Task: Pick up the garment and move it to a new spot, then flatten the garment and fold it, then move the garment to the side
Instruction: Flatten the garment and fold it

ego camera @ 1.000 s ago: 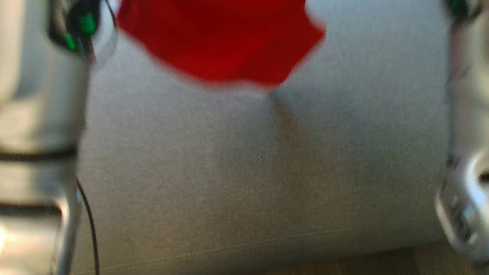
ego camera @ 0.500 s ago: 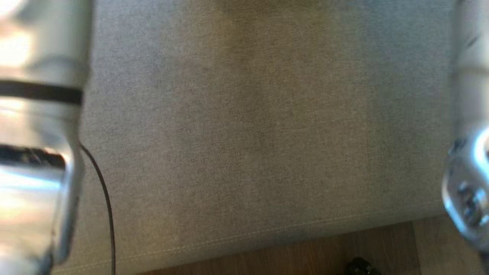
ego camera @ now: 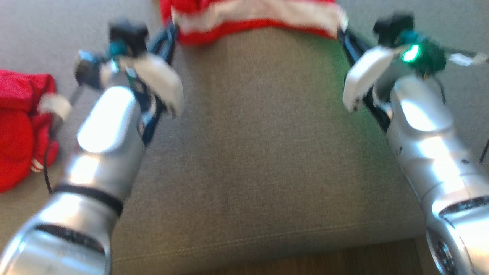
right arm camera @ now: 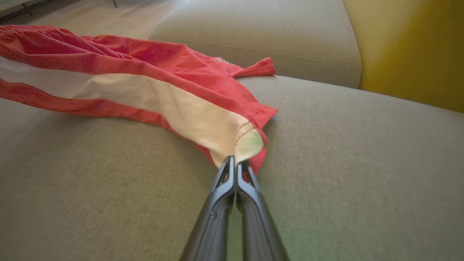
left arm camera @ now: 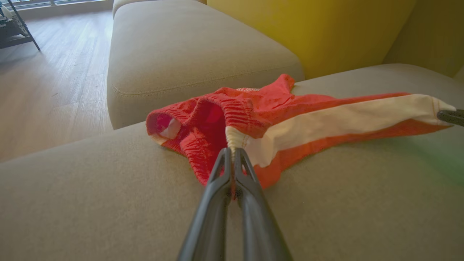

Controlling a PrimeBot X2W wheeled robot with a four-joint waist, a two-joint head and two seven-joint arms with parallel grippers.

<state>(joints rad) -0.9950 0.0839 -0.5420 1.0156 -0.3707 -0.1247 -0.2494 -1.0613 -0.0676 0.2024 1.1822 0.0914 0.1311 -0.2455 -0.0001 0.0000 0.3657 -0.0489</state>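
Since half a second ago the head view has swung up: then it held bare grey cushion between two forearms, now the red garment (ego camera: 259,17) comes in at its top edge, cut off there and stretched between the left tool (ego camera: 172,32) and the right tool (ego camera: 341,30). That view is smeared, so the fingertips are hard to make out against the cloth. A second red bundle (ego camera: 21,130) lies on the sofa cushion (ego camera: 259,152) at far left, partly behind the left arm. From the left wrist, the left tool is pinched tight on the gathered end of the white stripe (left arm camera: 344,116), the cloth lying on the cushion before a yellow backrest (left arm camera: 308,32); the right tool's tip barely pokes in at the right edge. From the right wrist, that tool is clamped on the stripe's other end, and the garment's far end runs out of frame at the left.
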